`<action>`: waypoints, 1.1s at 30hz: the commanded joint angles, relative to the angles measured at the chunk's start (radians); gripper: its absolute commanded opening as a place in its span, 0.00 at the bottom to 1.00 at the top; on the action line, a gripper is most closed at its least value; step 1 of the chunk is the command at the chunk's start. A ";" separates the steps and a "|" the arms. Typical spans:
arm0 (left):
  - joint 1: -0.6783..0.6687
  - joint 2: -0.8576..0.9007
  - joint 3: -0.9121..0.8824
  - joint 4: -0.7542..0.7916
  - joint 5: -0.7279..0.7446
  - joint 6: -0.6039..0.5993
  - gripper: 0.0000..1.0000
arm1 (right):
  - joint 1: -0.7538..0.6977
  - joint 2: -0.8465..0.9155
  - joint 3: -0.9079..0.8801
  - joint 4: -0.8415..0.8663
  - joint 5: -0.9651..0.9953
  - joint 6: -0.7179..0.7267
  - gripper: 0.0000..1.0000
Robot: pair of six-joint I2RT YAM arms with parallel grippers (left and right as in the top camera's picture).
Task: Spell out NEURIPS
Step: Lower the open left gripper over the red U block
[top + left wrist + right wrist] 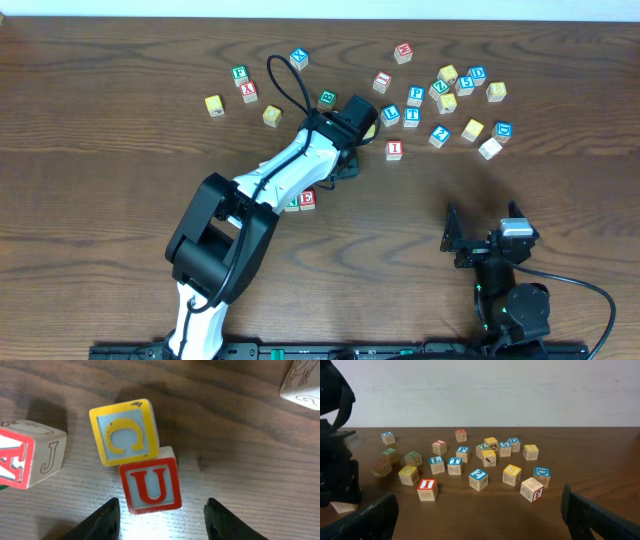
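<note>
Fingers [106, 521] spread astride red U [151, 485], seemingly clear; left arm [290, 165] outstretched.

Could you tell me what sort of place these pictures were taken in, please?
Most likely a robotics lab bench rather than a home: two robot arms are mounted along the edge of a wood-grain table, lettered wooden cubes lie scattered on it, and a plain white wall stands behind.
</note>
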 commanded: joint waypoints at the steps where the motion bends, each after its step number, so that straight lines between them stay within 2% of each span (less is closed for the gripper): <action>1: 0.004 0.011 0.020 0.013 -0.023 -0.013 0.53 | -0.007 -0.002 -0.001 -0.004 0.005 0.013 0.99; 16: 0.006 0.013 0.020 0.024 -0.076 -0.092 0.53 | -0.007 -0.002 -0.001 -0.004 0.005 0.013 0.99; 33: 0.006 0.046 0.020 0.039 -0.075 -0.095 0.53 | -0.007 -0.002 -0.001 -0.004 0.005 0.013 0.99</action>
